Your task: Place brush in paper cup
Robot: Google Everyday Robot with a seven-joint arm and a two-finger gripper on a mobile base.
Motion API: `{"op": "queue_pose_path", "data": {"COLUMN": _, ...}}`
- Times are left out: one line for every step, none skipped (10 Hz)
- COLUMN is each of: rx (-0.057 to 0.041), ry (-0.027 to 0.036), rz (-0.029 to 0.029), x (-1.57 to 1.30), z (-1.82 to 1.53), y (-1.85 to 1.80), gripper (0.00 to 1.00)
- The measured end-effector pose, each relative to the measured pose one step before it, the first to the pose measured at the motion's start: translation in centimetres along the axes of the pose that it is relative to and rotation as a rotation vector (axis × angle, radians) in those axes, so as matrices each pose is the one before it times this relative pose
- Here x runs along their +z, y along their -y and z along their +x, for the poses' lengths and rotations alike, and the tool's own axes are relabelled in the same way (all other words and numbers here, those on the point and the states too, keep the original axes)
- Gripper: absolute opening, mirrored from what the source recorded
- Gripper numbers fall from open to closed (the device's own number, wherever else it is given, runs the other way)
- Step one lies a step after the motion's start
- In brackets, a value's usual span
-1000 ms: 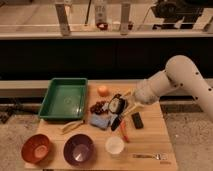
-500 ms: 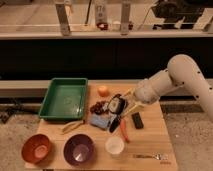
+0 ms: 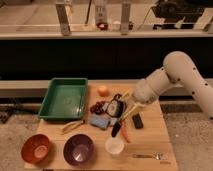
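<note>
The brush (image 3: 116, 106), with a black head and a pale whitish part, is at the middle of the wooden table (image 3: 150, 137), right at the tip of my gripper (image 3: 125, 110). I cannot tell whether the brush rests on the table or is lifted. The gripper reaches in from the right on the white arm (image 3: 172, 75), pointing down and left. The paper cup (image 3: 114, 146), small and white, stands upright near the table's front edge, below and a little in front of the brush, apart from the gripper.
A green tray (image 3: 65, 97) is at the back left and an orange (image 3: 103, 90) beside it. A purple bowl (image 3: 77, 149) and a red bowl (image 3: 36, 148) stand front left. A black block (image 3: 137, 120), a blue-grey item (image 3: 100, 121), a banana and a fork (image 3: 150, 156) lie around.
The gripper and the brush at its tip have shifted only slightly down and left. Nothing else has moved.
</note>
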Motion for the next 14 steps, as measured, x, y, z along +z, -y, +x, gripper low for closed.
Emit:
{"op": "queue_pose_path", "data": {"rx": -0.0074, "ry": 0.0018, "rz": 0.00041, "x": 0.08, "z": -0.236, "y": -0.062, "gripper": 0.0}}
{"op": "queue_pose_path", "data": {"rx": -0.00604, "ry": 0.00318, "rz": 0.00329, "x": -0.061, "z": -0.099, "y": -0.214, "gripper": 0.0}}
{"op": "queue_pose_path", "data": {"rx": -0.00536, "ry": 0.00354, "rz": 0.00096, "x": 0.004, "z": -0.138, "y": -0.178, "gripper": 0.0}}
{"op": "queue_pose_path", "data": {"rx": -0.00675, "ry": 0.00394, "rz": -0.00048, "x": 0.143, "z": -0.017, "y": -0.239, "gripper": 0.0}}
{"op": "queue_pose_path", "data": {"rx": -0.01384, "ry": 0.00144, "rz": -0.0037, "x": 0.279, "z": -0.203, "y": -0.252, "gripper": 0.0}}
{"op": "queue_pose_path", "data": {"rx": -0.00722, "ry": 0.00132, "rz": -0.00484, "x": 0.292, "z": -0.085, "y": -0.173, "gripper": 0.0}}
{"op": "queue_pose_path", "data": {"rx": -0.00426, "ry": 0.00193, "rz": -0.00325, "x": 0.222, "z": -0.037, "y": -0.1, "gripper": 0.0}}
{"op": "queue_pose_path", "data": {"rx": -0.00695, "ry": -0.00032, "rz": -0.00555, "x": 0.385, "z": 0.073, "y": -0.199, "gripper": 0.0}}
{"op": "queue_pose_path", "data": {"rx": -0.00648, "ry": -0.00228, "rz": -0.00529, "x": 0.33, "z": 0.085, "y": -0.191, "gripper": 0.0}}
{"op": "queue_pose_path", "data": {"rx": -0.0035, "ry": -0.00018, "rz": -0.00222, "x": 0.194, "z": 0.021, "y": -0.151, "gripper": 0.0}}
{"op": "queue_pose_path", "data": {"rx": -0.00276, "ry": -0.00087, "rz": -0.00075, "x": 0.153, "z": 0.078, "y": -0.284, "gripper": 0.0}}
{"op": "queue_pose_path", "data": {"rx": -0.00386, "ry": 0.00043, "rz": -0.00315, "x": 0.245, "z": 0.101, "y": -0.295, "gripper": 0.0}}
{"op": "queue_pose_path", "data": {"rx": -0.00268, "ry": 0.00037, "rz": -0.00266, "x": 0.152, "z": 0.083, "y": -0.151, "gripper": 0.0}}
{"op": "queue_pose_path", "data": {"rx": -0.00255, "ry": 0.00039, "rz": -0.00426, "x": 0.31, "z": 0.301, "y": -0.2, "gripper": 0.0}}
